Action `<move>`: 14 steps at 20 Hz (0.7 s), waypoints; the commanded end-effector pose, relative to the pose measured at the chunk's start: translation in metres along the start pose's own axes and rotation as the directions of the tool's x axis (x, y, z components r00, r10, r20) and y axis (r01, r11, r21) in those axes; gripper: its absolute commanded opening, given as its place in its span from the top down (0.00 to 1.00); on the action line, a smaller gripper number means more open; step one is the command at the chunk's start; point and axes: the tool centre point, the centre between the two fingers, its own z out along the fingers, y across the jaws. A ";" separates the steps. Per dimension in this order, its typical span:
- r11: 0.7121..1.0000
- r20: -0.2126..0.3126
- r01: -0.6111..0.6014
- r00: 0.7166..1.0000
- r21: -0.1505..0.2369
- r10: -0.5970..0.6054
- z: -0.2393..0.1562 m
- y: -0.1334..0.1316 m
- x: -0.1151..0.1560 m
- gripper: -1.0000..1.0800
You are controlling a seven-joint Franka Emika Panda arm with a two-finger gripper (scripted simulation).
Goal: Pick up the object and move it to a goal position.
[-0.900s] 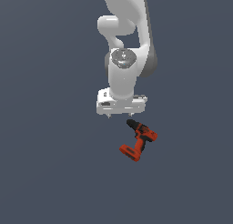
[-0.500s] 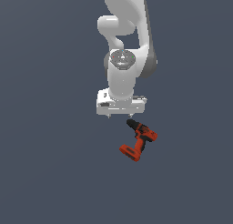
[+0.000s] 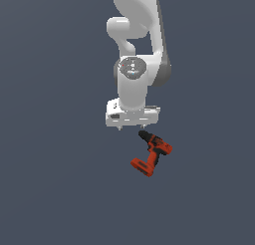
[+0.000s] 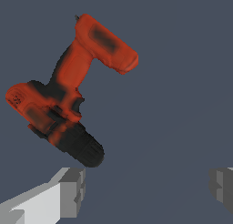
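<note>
The red-orange drill [image 3: 152,157] lies on its side on the dark grey surface, just below and to the exterior view's right of my white hand. Its black chuck [image 3: 145,136] points toward the hand and its flared base [image 3: 142,167] points away. My gripper [image 3: 132,127] is open and empty, with the fingers spread wide. In the wrist view the drill [image 4: 68,95] lies beyond the fingers and not between them. Its chuck [image 4: 84,148] is close to one fingertip [image 4: 70,189]. The other fingertip [image 4: 223,184] stands far off to the side.
The white arm [image 3: 137,50] rises behind the hand. A flat dark grey surface [image 3: 60,189] spreads all around the drill. No other object or marker shows in either view.
</note>
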 end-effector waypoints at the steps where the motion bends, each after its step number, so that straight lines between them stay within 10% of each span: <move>1: 1.000 0.003 0.019 1.000 0.013 -0.019 0.004 -0.001 -0.001 0.00; 14: 0.968 -0.008 0.202 0.979 0.148 -0.203 0.040 -0.017 -0.006 0.00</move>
